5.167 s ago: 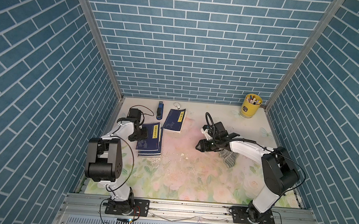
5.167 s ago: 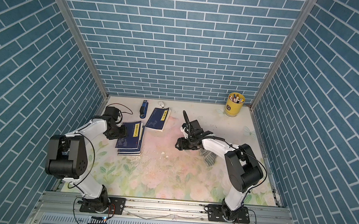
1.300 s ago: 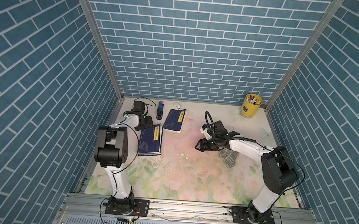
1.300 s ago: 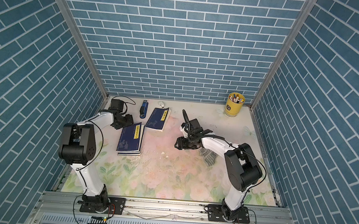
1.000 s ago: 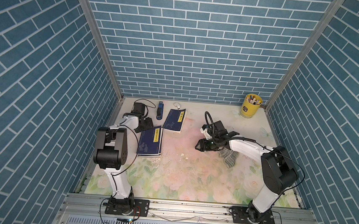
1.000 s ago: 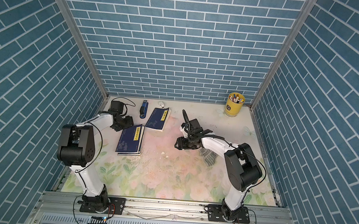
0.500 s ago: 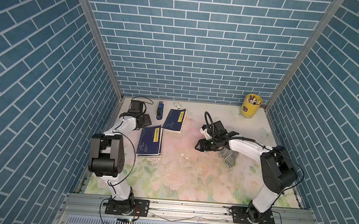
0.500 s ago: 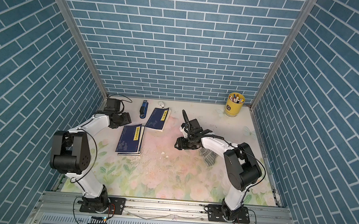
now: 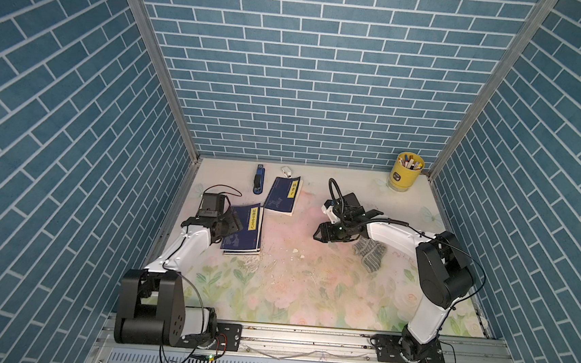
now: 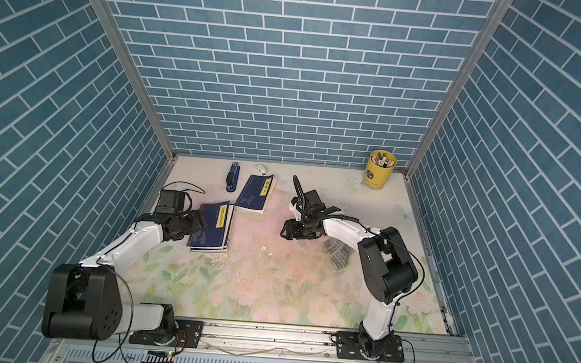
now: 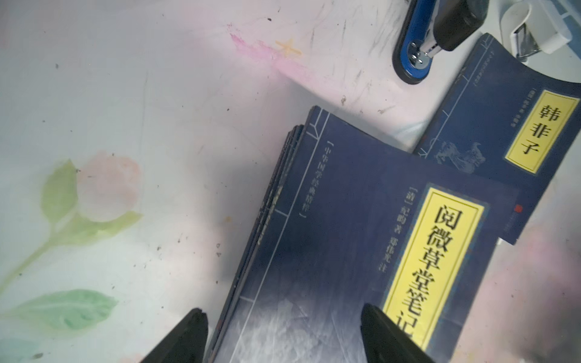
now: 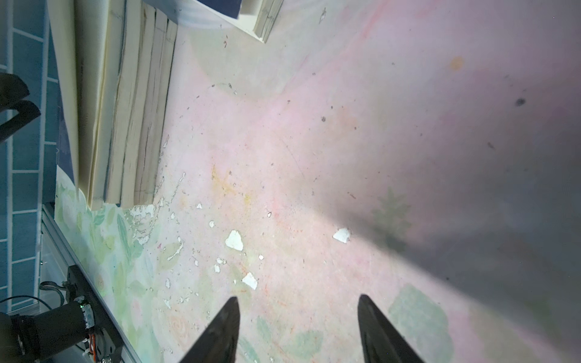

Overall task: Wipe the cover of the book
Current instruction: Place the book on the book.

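Evidently no wiping yet: neither pincer has the cloth.

I see the book (image 9: 244, 230) lying flat on top of a small stack on the counter (image 9: 273, 294), over on the left arm's side. The left pincer (image 11: 281, 314) hangs over its spine edge with jaws spread, grasping nothing. The right pincer (image 9: 318, 235) is likewise released and empty above bare counter. The grey striped cloth (image 9: 368, 254) lies just to the right of it, under that arm, so by my reckoning fetching the cloth and the whole wipe of the cover are still to do.
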You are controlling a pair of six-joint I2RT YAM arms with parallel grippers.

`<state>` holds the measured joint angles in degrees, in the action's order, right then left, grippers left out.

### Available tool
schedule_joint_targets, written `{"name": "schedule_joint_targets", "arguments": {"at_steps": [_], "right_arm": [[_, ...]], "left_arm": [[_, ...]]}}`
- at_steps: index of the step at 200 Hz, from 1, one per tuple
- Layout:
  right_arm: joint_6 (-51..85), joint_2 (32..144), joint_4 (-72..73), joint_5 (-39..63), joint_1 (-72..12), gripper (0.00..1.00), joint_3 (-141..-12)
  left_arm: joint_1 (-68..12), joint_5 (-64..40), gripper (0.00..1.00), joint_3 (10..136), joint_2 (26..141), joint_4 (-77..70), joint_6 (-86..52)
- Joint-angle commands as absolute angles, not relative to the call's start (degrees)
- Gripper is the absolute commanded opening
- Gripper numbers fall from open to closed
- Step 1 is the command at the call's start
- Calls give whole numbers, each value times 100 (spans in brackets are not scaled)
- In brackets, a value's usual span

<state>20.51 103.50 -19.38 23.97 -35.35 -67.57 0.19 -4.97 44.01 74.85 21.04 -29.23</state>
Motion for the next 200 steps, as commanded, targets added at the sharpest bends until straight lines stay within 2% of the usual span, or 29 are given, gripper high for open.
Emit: {"name": "schedule_joint_targets", "arguments": {"at_steps": [1,63,94,127,166,200], "right_arm": [[1841,10400,-2117,2514,-3540,60,-6895],[1856,10349,-2118,2490,-3551,60,-6880],[1846,10315,-2128,2470,-3555,60,-6855],[1802,10417,-2198,2443,-3560,60,-7055],[1749,10846,-2316,2361,-3560,60,-7761],[1888,11590,-2460,2239,-3551,60,-8767]], "left_arm": [[-8,-832,82,4153,7359,1937,-3067],[-37,-1238,82,3976,7401,1704,-3127],[-37,-668,82,4256,7330,2052,-2970],[-35,8,82,4988,7565,2443,-2696],[-265,-244,82,6192,8378,2179,-2532],[-763,-584,81,7363,9644,1888,-2318]]}}
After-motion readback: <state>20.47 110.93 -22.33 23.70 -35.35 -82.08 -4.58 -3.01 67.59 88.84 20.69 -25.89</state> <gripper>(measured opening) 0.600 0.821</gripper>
